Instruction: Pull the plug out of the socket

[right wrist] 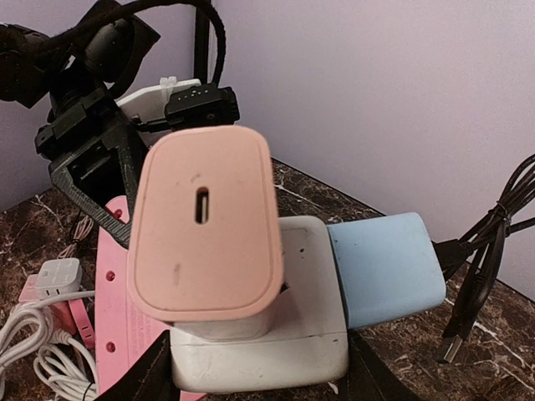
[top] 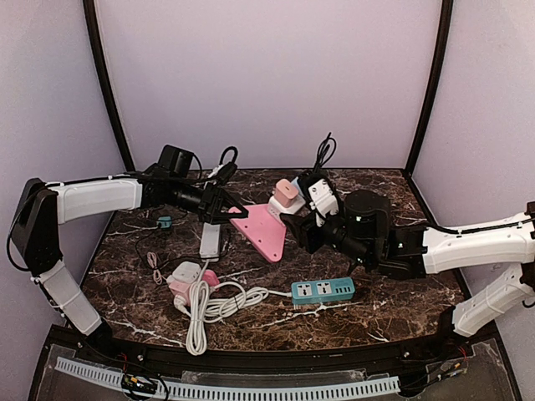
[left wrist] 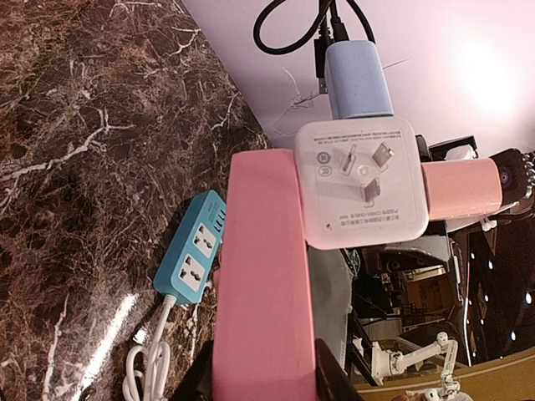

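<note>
At table centre, a white socket cube (top: pixel 288 206) with the pink plug (top: pixel 287 191) seated in its upper face, not pulled. Blue plug (right wrist: pixel 384 267) is on the cube's 3 o'clock side in the right wrist view. The cube sits against the 1 o'clock corner of the pink board (top: pixel 263 230). Right gripper (top: pixel 295 220) reaches in from 4 o'clock, fingers clamped on the cube's two sides. Left gripper (top: pixel 234 210) comes from 9 o'clock, pinched on the board's edge. Teal power strip (top: pixel 323 290) lies at 5 o'clock and the coiled white cable (top: pixel 209 305) at 7 o'clock.
</note>
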Controlling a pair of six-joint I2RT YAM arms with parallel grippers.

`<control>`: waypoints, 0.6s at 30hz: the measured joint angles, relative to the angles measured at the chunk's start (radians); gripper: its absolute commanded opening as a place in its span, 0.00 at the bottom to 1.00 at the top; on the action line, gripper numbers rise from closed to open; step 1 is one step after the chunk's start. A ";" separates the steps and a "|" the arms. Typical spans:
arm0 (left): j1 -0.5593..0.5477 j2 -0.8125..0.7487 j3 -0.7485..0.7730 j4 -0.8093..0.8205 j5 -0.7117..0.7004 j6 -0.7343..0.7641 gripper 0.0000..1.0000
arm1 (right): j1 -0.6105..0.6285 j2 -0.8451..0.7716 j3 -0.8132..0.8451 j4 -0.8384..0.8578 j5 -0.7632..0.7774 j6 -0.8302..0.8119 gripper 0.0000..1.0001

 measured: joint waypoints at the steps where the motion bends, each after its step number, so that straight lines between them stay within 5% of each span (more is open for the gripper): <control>1: 0.000 0.000 0.000 0.000 -0.001 -0.001 0.01 | -0.006 0.000 0.000 -0.008 -0.007 0.018 0.00; 18: -0.007 0.005 0.002 0.000 -0.019 -0.024 0.01 | -0.063 -0.041 -0.012 -0.068 -0.126 0.154 0.00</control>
